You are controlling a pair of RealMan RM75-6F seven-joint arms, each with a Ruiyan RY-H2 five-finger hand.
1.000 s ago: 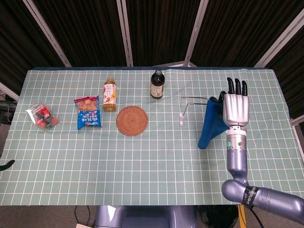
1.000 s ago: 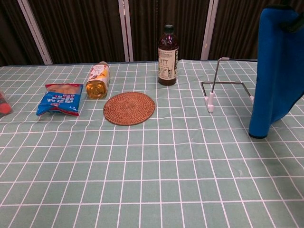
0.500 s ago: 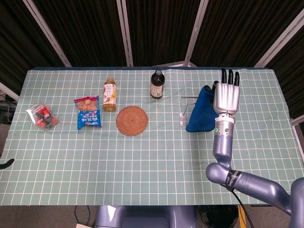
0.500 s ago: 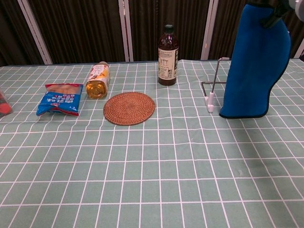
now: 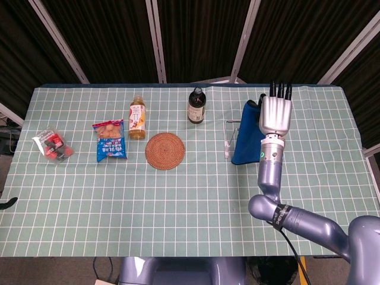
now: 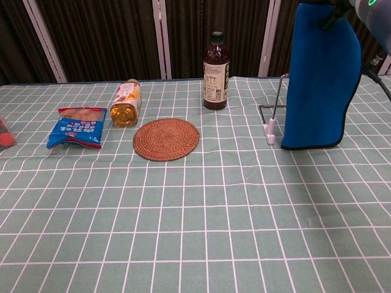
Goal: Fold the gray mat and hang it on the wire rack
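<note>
The mat (image 5: 243, 135) looks blue and hangs folded, upright, from my right hand (image 5: 276, 114), which grips its top edge. In the chest view the mat (image 6: 319, 79) hangs directly over the right half of the wire rack (image 6: 272, 116), its lower edge near the table. Only the rack's left upright and white foot (image 5: 227, 142) show beside the mat. I cannot tell whether the mat touches the rack's bar. Only a fingertip of my left hand appears, at the left edge of the head view.
A dark brown bottle (image 5: 196, 105) stands just left of the rack at the back. Further left are a round woven coaster (image 5: 165, 151), a lying juice bottle (image 5: 137, 117), a blue snack bag (image 5: 109, 141) and a red packet (image 5: 53, 145).
My right hand has carried the mat leftward and further back, from right of the rack to over it. The mat now covers most of the rack.
</note>
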